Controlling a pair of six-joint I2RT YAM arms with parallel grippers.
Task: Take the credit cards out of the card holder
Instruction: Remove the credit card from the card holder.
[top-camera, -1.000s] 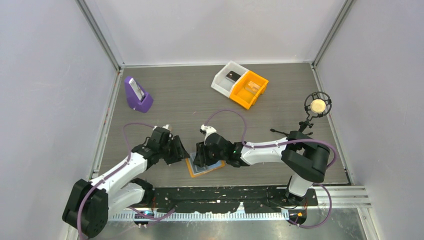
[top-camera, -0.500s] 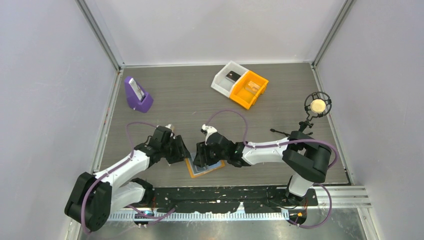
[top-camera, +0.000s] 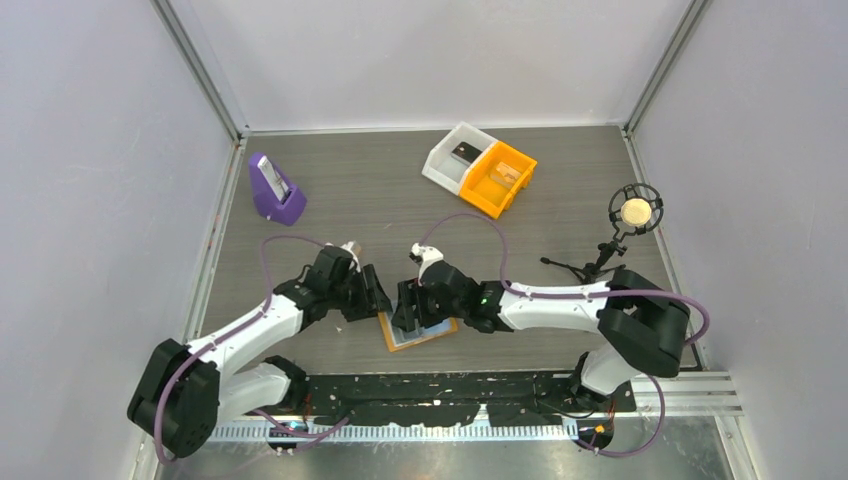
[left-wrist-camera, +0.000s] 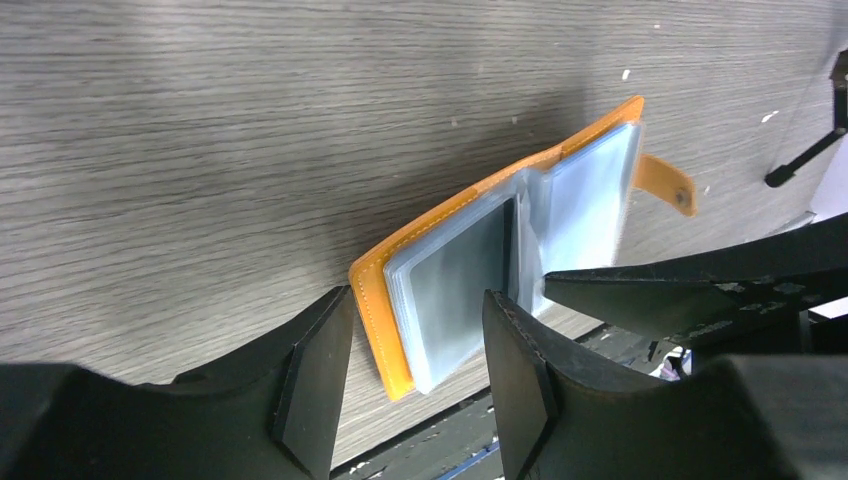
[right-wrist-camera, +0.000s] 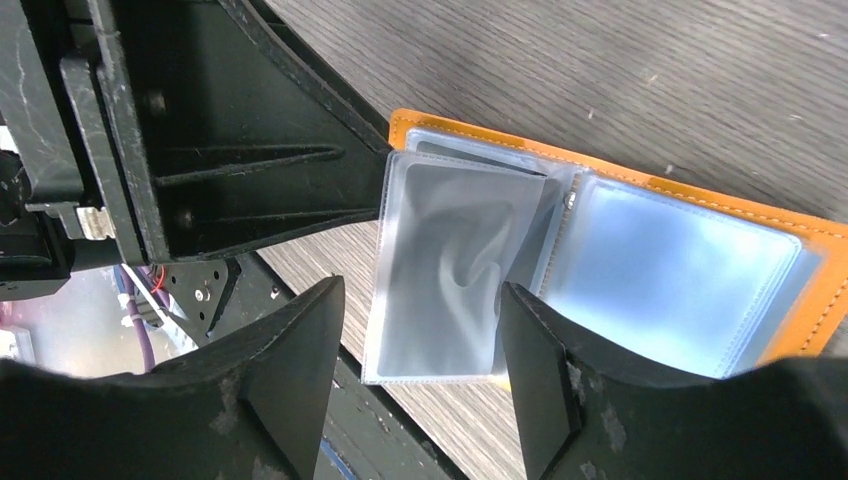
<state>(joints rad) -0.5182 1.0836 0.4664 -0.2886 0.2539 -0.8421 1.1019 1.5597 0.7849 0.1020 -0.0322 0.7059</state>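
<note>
The holder (top-camera: 422, 331) lies opened flat on the worktop (top-camera: 380, 200), close to its near edge and about midway between the two arm bases, orange cover down and pale blue plastic sleeves (right-wrist-camera: 690, 265) facing up. Its closing strap (left-wrist-camera: 668, 186), with a small stud at the tip, sticks out from the right edge of the cover. The left claw (top-camera: 378, 301) sits low at the holder's left side; its jaws stand partly apart and hold nothing, with the near left corner of the cover showing in the gap between them. From the right wrist, one of its fingers (right-wrist-camera: 300, 190) points at the left edge of the sleeves, and whether it touches them cannot be told. The right claw (top-camera: 412, 316) hangs over the holder from the right, jaws apart as well and closed on nothing. One loose sleeve (right-wrist-camera: 450, 270) lies across the left half, skewed from the stack beneath it and greyish where the others are clear blue; it shows in the gap between the right claw's fingers (right-wrist-camera: 540, 370), not pinched. From the left wrist, one right finger's tip reaches the sleeves near the fold. Whether cards sit inside the sleeves cannot be told. Towards the back of the worktop a white bin (top-camera: 452, 158) and an orange bin (top-camera: 499, 179) stand touching, a purple stand (top-camera: 275, 192) stands at the left, and a microphone (top-camera: 634, 211) stands at the right.
</note>
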